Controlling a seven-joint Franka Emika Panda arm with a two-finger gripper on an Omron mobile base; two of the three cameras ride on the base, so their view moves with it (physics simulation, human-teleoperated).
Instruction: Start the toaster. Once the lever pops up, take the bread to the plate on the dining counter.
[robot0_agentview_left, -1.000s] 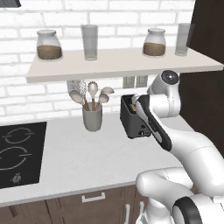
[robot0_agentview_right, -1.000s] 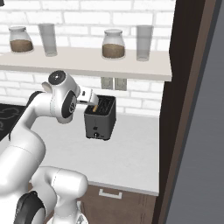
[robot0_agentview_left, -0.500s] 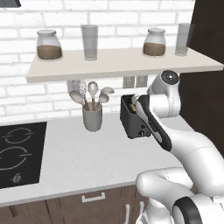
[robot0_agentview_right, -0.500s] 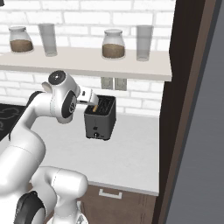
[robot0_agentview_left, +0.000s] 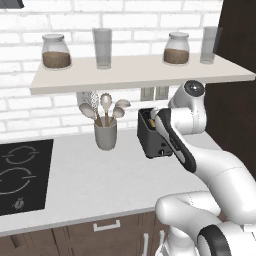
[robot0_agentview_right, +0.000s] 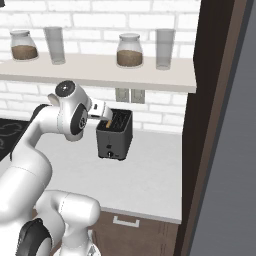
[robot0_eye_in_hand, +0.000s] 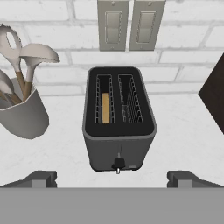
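The gripper (robot0_eye_in_hand: 111, 178) hangs wide open and empty above the toaster (robot0_eye_in_hand: 119, 118) — a descent off-line could miss the front lever, leaving the bread (robot0_eye_in_hand: 105, 107) untoasted.

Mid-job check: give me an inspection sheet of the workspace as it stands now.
Surface: pale grey worktop, black hob at its left end.
Job's things: toaster upright against the brick wall; bread sits down in its left slot as the hand view shows it.
Clutter: utensil cup with spoons, left of the toaster.
Grippers: gripper open, hovering in front of the toaster, touching nothing.
Cables: nothing seen.
Surroundings: shelf carrying two jars and two glasses; wall switches behind the toaster; dark cabinet side on the right.
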